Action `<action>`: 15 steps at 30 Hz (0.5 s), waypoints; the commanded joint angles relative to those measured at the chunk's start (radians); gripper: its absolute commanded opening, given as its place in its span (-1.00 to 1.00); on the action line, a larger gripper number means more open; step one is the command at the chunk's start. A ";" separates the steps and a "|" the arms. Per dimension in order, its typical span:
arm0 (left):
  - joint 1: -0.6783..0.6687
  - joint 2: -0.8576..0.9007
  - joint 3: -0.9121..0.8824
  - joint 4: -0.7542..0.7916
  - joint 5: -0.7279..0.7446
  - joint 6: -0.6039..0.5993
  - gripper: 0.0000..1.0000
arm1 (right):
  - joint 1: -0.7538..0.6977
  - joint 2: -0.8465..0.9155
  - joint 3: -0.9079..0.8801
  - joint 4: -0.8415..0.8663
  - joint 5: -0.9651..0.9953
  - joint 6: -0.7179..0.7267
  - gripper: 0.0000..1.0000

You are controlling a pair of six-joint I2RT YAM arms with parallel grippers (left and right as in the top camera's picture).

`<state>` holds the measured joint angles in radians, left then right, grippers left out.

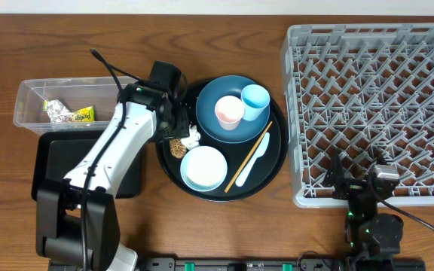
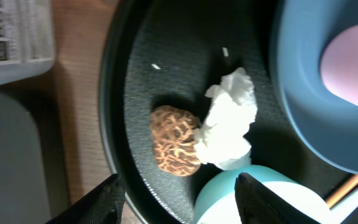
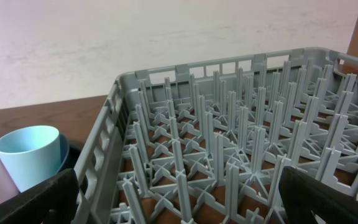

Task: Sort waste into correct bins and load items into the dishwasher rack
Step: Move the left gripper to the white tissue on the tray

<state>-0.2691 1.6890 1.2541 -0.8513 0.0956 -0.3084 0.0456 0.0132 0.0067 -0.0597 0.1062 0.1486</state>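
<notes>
so the snack wrapper (image 1: 70, 114) is in the clear tub (image 1: 35, 94) far left. left claw (image 2: 182, 202) hangs jaws apart just above the cookie lump (image 2: 174, 140) and tissue (image 2: 229, 121), which touch each other on the round black tray (image 1: 277, 162), next to the pale bowl (image 1: 203, 167). right claw (image 3: 179, 208) is spread wide at the near edge of the grey rack (image 1: 368, 113).

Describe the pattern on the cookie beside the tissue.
Cookie: brown with pale crackled lines; best in left wrist view.

rack (image 1: 290, 113): grey plastic | tissue (image 2: 229, 121): crumpled paper, probably | lump (image 2: 174, 140): rough
</notes>
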 commanded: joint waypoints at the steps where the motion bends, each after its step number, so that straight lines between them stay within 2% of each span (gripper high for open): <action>1: -0.003 0.006 -0.005 0.010 0.047 0.043 0.18 | 0.008 0.000 -0.002 -0.003 0.010 -0.011 0.98; 15: -0.045 0.034 -0.007 0.028 0.047 0.042 0.20 | 0.008 0.000 -0.002 -0.003 0.010 -0.011 0.98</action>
<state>-0.3069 1.6943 1.2541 -0.8249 0.1326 -0.2825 0.0456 0.0132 0.0067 -0.0597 0.1059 0.1490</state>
